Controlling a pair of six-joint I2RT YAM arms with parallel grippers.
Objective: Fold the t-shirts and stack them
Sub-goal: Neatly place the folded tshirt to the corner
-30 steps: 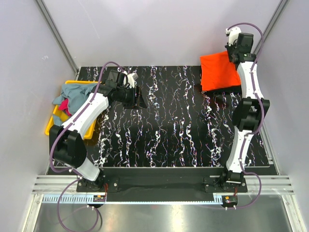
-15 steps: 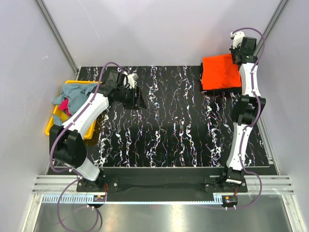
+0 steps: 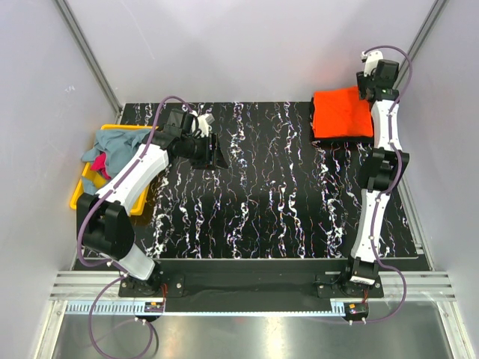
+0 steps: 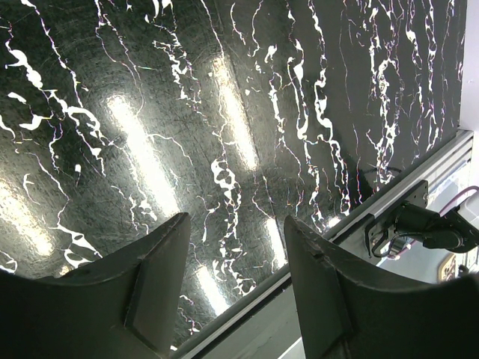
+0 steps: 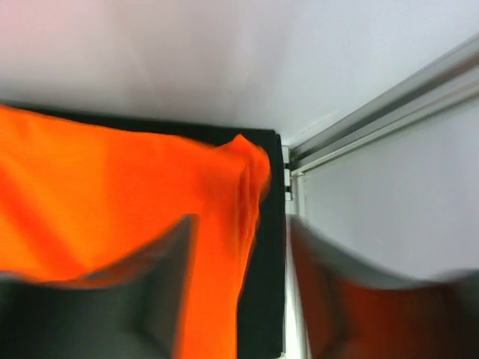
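A folded bright orange t-shirt [image 3: 340,112] lies at the table's back right corner. A black cloth edge [image 3: 340,140] shows under its near side. My right gripper [image 3: 372,88] hovers over the shirt's far right corner. In the right wrist view its blurred fingers stand apart, and the orange t-shirt [image 5: 112,194] lies below the right gripper [image 5: 243,224], which holds nothing. A grey-blue t-shirt [image 3: 112,146] and a magenta one [image 3: 101,166] are heaped at the left. My left gripper [image 3: 217,153] is open over bare table, as the left wrist view confirms [image 4: 236,218].
A yellow bin [image 3: 82,193] at the table's left edge holds the heaped shirts. The black marbled table [image 3: 254,194] ends at a metal rail [image 4: 389,194] in front. A grey wall and an aluminium post [image 5: 389,97] stand right behind the orange shirt.
My right gripper carried the orange shirt's far edge back into the corner, then opened. The shirt now lies squarer and flatter. The left arm has not moved.
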